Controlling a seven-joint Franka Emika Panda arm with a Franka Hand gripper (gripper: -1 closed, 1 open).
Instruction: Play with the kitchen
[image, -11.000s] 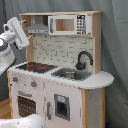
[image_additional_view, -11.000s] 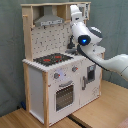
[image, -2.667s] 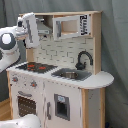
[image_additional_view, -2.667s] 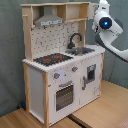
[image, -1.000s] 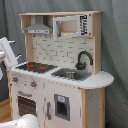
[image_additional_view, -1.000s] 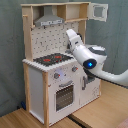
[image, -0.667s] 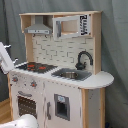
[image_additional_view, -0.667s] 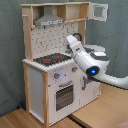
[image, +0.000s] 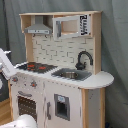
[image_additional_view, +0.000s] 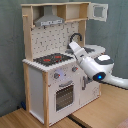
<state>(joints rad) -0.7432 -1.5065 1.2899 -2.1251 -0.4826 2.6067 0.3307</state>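
Second exterior view: my arm reaches over the kitchen toward the counter by its sink; whether my fingers are apart, I cannot tell.

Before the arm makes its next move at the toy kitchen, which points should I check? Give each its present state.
1. Kitchen upright: ok.
2. Microwave door swung open in the second exterior view: ok if intended.
3. Oven door closed: ok.
4. Hob free of loose objects: ok.
5. Arm in front of the counter by the sink; contact: cannot tell.
6. Gripper state: cannot tell.
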